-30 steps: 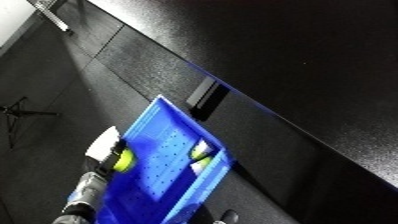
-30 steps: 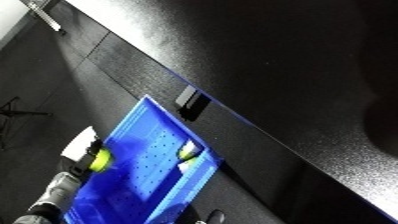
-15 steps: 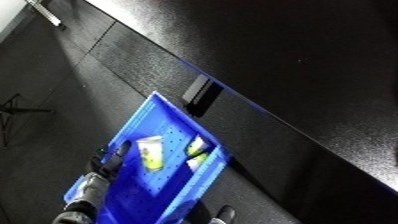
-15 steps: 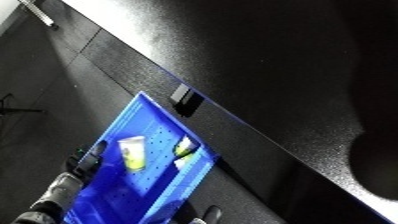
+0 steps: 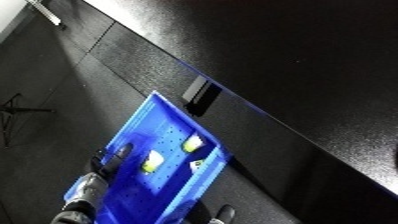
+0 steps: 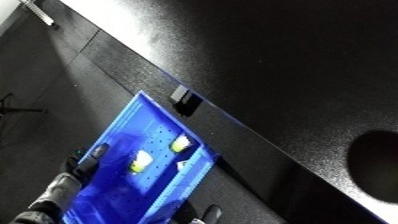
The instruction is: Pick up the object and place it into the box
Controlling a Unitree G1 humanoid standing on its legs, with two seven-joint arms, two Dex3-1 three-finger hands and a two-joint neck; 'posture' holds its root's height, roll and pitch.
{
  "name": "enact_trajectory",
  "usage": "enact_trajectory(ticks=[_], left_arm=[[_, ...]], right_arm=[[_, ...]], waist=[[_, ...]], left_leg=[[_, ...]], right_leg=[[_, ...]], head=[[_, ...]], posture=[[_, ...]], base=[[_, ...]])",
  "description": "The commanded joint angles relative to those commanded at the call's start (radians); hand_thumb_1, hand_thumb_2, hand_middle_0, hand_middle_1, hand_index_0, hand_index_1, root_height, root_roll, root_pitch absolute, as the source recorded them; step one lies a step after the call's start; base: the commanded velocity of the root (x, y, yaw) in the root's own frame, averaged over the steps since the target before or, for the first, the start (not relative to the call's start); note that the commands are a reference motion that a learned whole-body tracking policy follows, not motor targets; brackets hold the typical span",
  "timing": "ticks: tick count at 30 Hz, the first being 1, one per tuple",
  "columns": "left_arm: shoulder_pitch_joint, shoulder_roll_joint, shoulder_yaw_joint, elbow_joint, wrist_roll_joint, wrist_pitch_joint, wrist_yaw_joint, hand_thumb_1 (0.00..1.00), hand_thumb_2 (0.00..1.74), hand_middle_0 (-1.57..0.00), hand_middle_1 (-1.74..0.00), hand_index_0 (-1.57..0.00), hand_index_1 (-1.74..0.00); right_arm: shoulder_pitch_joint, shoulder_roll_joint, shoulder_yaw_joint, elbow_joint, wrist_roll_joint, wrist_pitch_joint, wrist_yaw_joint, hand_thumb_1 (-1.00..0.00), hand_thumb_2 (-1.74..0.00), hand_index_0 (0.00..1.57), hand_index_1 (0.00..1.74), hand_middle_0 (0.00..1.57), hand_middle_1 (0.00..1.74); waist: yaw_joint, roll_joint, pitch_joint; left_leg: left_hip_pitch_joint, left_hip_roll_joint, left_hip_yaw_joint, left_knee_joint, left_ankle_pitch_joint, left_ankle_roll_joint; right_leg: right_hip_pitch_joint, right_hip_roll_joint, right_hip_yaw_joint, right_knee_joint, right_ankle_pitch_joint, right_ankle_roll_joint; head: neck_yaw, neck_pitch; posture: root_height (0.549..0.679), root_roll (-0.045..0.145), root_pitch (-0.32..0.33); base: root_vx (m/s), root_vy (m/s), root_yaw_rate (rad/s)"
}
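two yellow-green objects lie inside the blue bin [image 5: 133, 135], on its perforated floor. one [image 5: 153, 161] sits toward the middle, the other [image 5: 193, 143] just beyond it, close to the bin's right wall. a small white piece [image 5: 196, 164] rests near that same wall, beside the second object. which of these is the task's object cannot be told; all of them are in the bin and none is in a hand.

the bin is tilted in the view, one long side running up toward a dark table [image 5: 293, 65] whose edge crosses the scene on a diagonal. the bin's upper corner comes near a small dark block [image 6: 184, 100] fixed at the table's edge.

the left hand [image 5: 108, 159] is at the bin's left rim, dark fingers open over the blue wall, the silver forearm coming up from the lower left corner. the right hand [image 5: 224, 214] shows only as a couple of dark fingers poking up at the bottom edge, just right of the bin's lower corner; whether it is open or closed cannot be told.

dark floor lies left of the bin, with a thin tripod-like stand [image 5: 16, 112] at the far left edge.
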Motion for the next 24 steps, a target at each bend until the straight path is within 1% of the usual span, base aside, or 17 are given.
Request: enact_trajectory(ticks=[5,7,10,11,13,14,16,18,21,24], left_arm=[[0.003,-0.043,-0.075,-0.023,0.157,0.018,-0.08,0.0,0.0,0.0,0.0,0.0,0.0],[0.003,-0.061,-0.109,-0.035,0.222,0.021,-0.119,0.0,0.0,0.0,0.0,0.0,0.0],[0.003,-0.088,-0.164,-0.056,0.297,0.021,-0.18,0.0,0.0,0.0,0.0,0.0,0.0],[0.004,-0.098,-0.181,-0.065,0.316,0.02,-0.192,0.0,0.0,0.0,0.0,0.0,0.0],[0.004,-0.119,-0.211,-0.082,0.342,0.017,-0.2,0.0,0.0,0.0,0.0,0.0,0.0],[0.005,-0.129,-0.223,-0.09,0.354,0.014,-0.201,0.0,0.0,0.0,0.0,0.0,0.0],[0.005,-0.15,-0.248,-0.1,0.385,0.002,-0.204,0.0,0.0,0.0,0.0,0.0,0.0],[0.005,-0.169,-0.271,-0.109,0.414,-0.016,-0.204,0.0,0.0,0.0,0.0,0.0,0.0],[0.005,-0.192,-0.297,-0.121,0.434,-0.042,-0.2,0.0,0.0,0.0,0.0,0.0,0.0],[0.011,-0.206,-0.305,-0.136,0.428,-0.058,-0.197,0.0,0.0,0.0,0.0,0.0,0.0]], right_arm=[[-0.02,-0.004,-0.002,0.0,0.011,0.012,-0.02,0.0,0.0,0.0,0.0,0.0,0.0],[-0.03,-0.007,-0.005,0.002,0.007,0.019,-0.028,0.0,0.0,0.0,0.0,0.0,0.0],[-0.045,-0.01,-0.01,0.014,0.001,0.021,-0.032,0.0,0.0,0.0,0.0,0.0,0.0],[-0.05,-0.01,-0.012,0.019,0.0,0.02,-0.034,0.0,0.0,0.0,0.0,0.0,0.0],[-0.058,-0.012,-0.018,0.028,-0.003,0.017,-0.038,0.0,0.0,0.0,0.0,0.0,0.0],[-0.062,-0.013,-0.021,0.032,-0.004,0.016,-0.039,0.0,0.0,0.0,0.0,0.0,0.0],[-0.072,-0.017,-0.03,0.039,-0.009,0.016,-0.043,0.0,0.0,0.0,0.0,0.0,0.0],[-0.083,-0.022,-0.039,0.045,-0.013,0.02,-0.046,0.0,0.0,0.0,0.0,0.0,0.0],[-0.103,-0.027,-0.048,0.052,-0.018,0.029,-0.054,0.0,0.0,0.0,0.0,0.0,0.0],[-0.118,-0.03,-0.053,0.056,-0.031,0.036,-0.058,0.0,0.0,0.0,0.0,0.0,0.0]], waist=[[-0.009,0.014,0.0],[-0.013,0.021,0.0],[-0.019,0.03,0.0],[-0.021,0.034,0.0],[-0.024,0.04,0.0],[-0.026,0.043,0.0],[-0.03,0.048,0.0],[-0.034,0.052,0.0],[-0.04,0.056,0.0],[-0.047,0.058,0.0]], left_leg=[[0.009,-0.003,0.007,0.005,-0.008,0.0012],[0.012,-0.004,0.011,0.008,-0.013,0.0029],[0.02,-0.004,0.014,0.01,-0.019,0.0046],[0.024,-0.003,0.015,0.009,-0.019,0.0045],[0.033,-0.001,0.017,0.001,-0.017,0.0027],[0.038,0.0,0.019,-0.003,-0.016,0.0017],[0.047,0.002,0.022,-0.013,-0.014,-0.0004],[0.054,0.003,0.026,-0.016,-0.014,-0.0007],[0.058,0.002,0.031,-0.008,-0.023,0.0023],[0.058,-0.001,0.036,0.01,-0.037,0.0084]], right_leg=[[-0.002,-0.002,0.008,-0.01,0.014,0.0074],[-0.004,-0.0019,0.013,-0.012,0.02,0.01],[-0.005,-0.0008,0.02,-0.014,0.028,0.0141],[-0.005,-0.0006,0.022,-0.015,0.03,0.0154],[-0.004,-0.0013,0.026,-0.019,0.035,0.0182],[-0.003,-0.0017,0.027,-0.021,0.039,0.0196],[0.0,-0.0029,0.032,-0.029,0.048,0.0227],[0.001,-0.0039,0.036,-0.039,0.059,0.0256],[0.002,-0.0045,0.043,-0.052,0.074,0.0285],[0.0,-0.0022,0.049,-0.054,0.082,0.0284]], head=[[0.124,0.014],[0.221,0.023],[0.349,0.022],[0.374,0.022],[0.47,0.023],[0.491,0.024],[0.583,0.027],[0.669,0.024],[0.783,0.012],[0.908,-0.004]], posture=[[0.619,0.026,0.032],[0.619,0.025,0.031],[0.619,0.025,0.029],[0.62,0.024,0.028],[0.621,0.024,0.026],[0.622,0.023,0.025],[0.624,0.023,0.024],[0.625,0.023,0.024],[0.624,0.024,0.022],[0.623,0.024,0.02]], base=[[-0.027,0.007,-0.116],[-0.022,0.013,-0.159],[-0.014,0.015,-0.167],[-0.01,0.019,-0.144],[-0.009,0.017,-0.122],[-0.009,0.012,-0.094],[-0.014,0.009,-0.106],[-0.022,0.01,-0.103],[-0.023,0.015,-0.12],[-0.013,0.037,-0.169]])
